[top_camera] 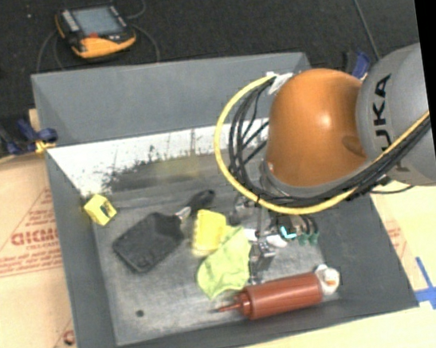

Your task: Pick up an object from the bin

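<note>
My gripper hangs low in the right half of the bin, beneath the arm's orange cover. Its tip is at the right edge of a crumpled yellow-green cloth. A yellow block-shaped piece lies just up and left of that cloth. Directly below the gripper, a reddish-brown bottle with a white cap lies on its side along the bin's front wall. I cannot make out whether anything is in the gripper's grasp.
A flat black pad with a dark handle lies left of centre. A small yellow cube sits near the left wall. Something small and green peeks out under the arm at the right.
</note>
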Robot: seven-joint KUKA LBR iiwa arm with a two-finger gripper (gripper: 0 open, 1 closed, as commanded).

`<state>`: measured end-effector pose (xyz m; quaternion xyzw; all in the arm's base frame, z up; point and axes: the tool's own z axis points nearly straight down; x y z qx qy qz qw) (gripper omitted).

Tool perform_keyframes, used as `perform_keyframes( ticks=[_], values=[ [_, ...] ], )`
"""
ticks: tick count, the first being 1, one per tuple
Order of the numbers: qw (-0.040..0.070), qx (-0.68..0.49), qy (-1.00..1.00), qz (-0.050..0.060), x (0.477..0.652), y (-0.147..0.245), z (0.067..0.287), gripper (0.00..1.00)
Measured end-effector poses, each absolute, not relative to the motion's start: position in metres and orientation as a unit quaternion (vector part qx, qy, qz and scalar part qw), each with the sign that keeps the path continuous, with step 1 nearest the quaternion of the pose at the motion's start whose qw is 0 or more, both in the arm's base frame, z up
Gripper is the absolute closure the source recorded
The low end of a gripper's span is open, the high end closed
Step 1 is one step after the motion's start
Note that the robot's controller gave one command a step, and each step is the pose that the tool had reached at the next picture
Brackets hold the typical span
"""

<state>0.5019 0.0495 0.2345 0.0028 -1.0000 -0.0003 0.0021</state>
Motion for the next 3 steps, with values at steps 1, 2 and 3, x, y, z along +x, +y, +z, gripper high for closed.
perform_keyframes(
  ticks=[1,2,3],
  values=[
    [-0.002,0.002,-1.000,-0.001,0.503,0.049,0.238,0.00],
    [-0.003,0.036,-0.999,0.000,0.520,0.079,0.076,1.00],
    [-0.002,0.036,-0.999,-0.001,0.520,0.079,0.076,0.00]
  ],
)
